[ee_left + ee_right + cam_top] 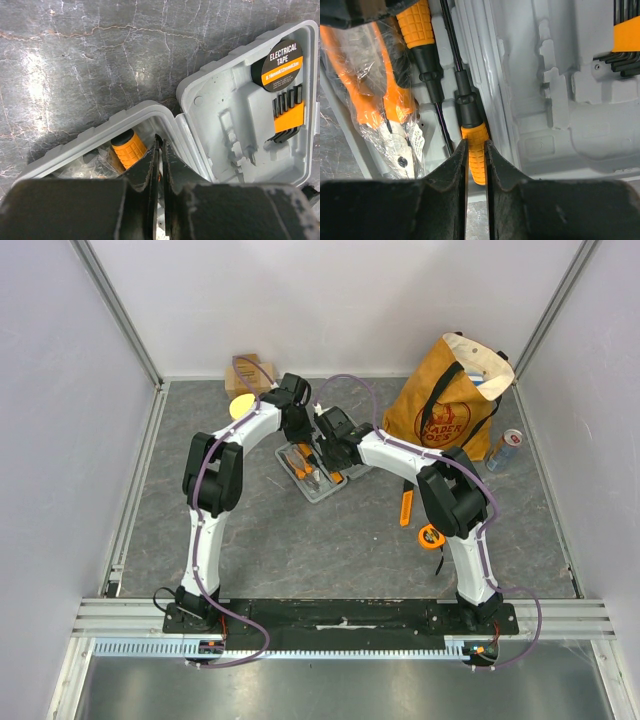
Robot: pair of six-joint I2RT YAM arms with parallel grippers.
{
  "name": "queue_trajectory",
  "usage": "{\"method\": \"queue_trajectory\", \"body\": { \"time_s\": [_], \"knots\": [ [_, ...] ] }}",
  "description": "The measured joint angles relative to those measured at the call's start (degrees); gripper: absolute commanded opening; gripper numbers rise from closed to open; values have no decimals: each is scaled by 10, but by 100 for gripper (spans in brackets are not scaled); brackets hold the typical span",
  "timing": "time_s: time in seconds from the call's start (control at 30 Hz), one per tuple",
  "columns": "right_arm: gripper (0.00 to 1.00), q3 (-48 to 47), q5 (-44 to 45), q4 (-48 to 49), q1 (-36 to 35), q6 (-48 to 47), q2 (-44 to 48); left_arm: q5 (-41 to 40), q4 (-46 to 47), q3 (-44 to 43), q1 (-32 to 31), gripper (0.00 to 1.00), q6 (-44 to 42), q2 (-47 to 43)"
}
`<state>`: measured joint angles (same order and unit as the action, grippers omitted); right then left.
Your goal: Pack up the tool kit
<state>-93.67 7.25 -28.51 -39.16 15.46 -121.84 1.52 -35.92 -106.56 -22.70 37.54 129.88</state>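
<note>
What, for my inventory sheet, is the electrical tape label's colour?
Black with an orange band and white lettering; the tape label shows best in the left wrist view.

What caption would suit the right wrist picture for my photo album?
Right gripper pinches an orange-handled screwdriver in the open grey tool case, beside wrapped pliers.

The grey case (312, 485) lies open flat on the counter (300, 550), insides up. One half holds a black tape roll (282, 65) and hex keys (289, 112) in an orange clip. The other half holds orange pliers (380, 100) in clear wrap. The screwdriver (471, 135) lies along the hinge, its orange handle pinched by the right hand (476, 150). The other screwdriver (420, 30) lies beside it.
</note>
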Motion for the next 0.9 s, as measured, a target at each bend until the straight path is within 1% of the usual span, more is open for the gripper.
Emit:
{"method": "queue_trajectory", "body": {
  "time_s": [0.2,0.37,0.57,0.77,0.83,0.9],
  "knots": [
    [19,5,-3,14,0,4,0,-10,-1,-14,-3,9,0,12],
    [18,20,-6,40,1,12,5,-24,-10,-36,-7,2,1,26],
    [16,32,-12,59,3,20,8,-40,-30,-66,-13,2,2,46],
    [16,45,-12,75,4,26,15,-42,-35,-73,-15,2,2,51],
    [16,47,-11,77,4,28,17,-42,-38,-76,-15,3,2,51],
    [17,47,-9,77,4,31,19,-43,-44,-82,-16,7,2,51]
  ]
}}
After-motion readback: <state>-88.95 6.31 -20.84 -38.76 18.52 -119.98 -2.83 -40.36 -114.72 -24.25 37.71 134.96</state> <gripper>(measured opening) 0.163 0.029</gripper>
